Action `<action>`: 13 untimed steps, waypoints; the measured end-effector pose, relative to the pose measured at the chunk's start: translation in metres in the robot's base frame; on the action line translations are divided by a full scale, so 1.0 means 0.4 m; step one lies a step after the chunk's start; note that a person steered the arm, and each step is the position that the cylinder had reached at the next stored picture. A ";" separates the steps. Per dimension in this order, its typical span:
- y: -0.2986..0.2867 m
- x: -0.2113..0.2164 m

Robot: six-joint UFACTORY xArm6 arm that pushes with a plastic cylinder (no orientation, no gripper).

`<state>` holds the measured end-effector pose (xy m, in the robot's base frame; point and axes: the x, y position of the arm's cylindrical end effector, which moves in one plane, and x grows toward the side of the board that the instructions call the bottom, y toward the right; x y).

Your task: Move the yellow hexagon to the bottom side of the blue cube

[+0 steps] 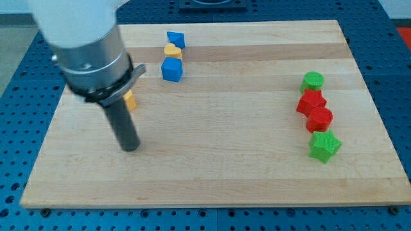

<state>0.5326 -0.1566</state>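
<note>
The blue cube [171, 68] sits near the view's top, left of centre. A yellow heart-shaped block [173, 51] touches its upper side, and another blue block [175, 40] lies above that. A yellow block [130, 100], likely the hexagon, is mostly hidden behind the rod, to the lower left of the blue cube. My tip [130, 147] rests on the board just below that yellow block, well to the lower left of the blue cube.
At the view's right, a column of blocks: a green round block [313, 81], a red star-like block [311, 101], a red round block [320, 119], a green star-like block [324, 146]. The wooden board [225, 173] lies on a blue perforated table.
</note>
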 end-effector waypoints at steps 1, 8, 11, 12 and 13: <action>-0.087 -0.005; 0.109 -0.257; 0.109 -0.302; 0.109 -0.298; 0.018 -0.292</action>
